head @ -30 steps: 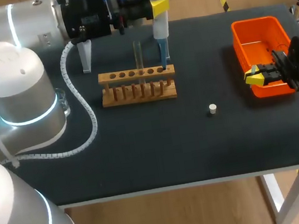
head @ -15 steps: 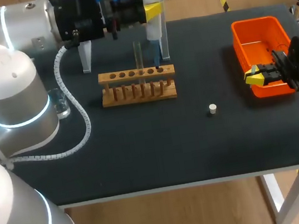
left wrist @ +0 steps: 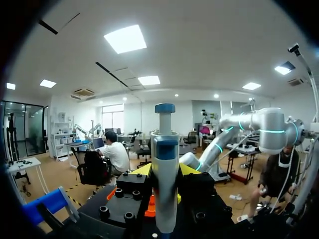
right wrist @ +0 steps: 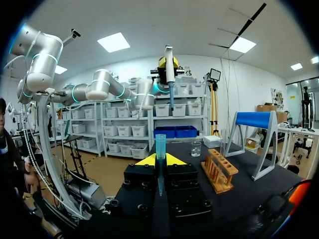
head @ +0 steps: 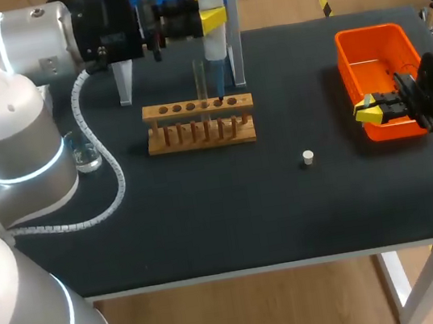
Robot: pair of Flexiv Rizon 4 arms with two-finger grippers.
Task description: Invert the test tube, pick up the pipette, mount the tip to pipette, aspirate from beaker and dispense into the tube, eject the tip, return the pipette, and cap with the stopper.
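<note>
The pipette (head: 215,48), gripped firmly by the left gripper (head: 210,21), has been shifted along the rack (head: 199,124) below it towards the tube (head: 199,79), but it still needs a tip before dispensing. A blue tip (right wrist: 160,144) is pinched in the right gripper (right wrist: 160,160).

Head camera high behind the table (head: 209,220), looking down, wrist cameras low, facing outward, all three sharing the pipette (head: 215,40).

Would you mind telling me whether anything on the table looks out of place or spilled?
Nothing is spilled or damaged. The right gripper, at the orange bin, holds a blue tip for the pipette in the left gripper, which has none yet.
</note>
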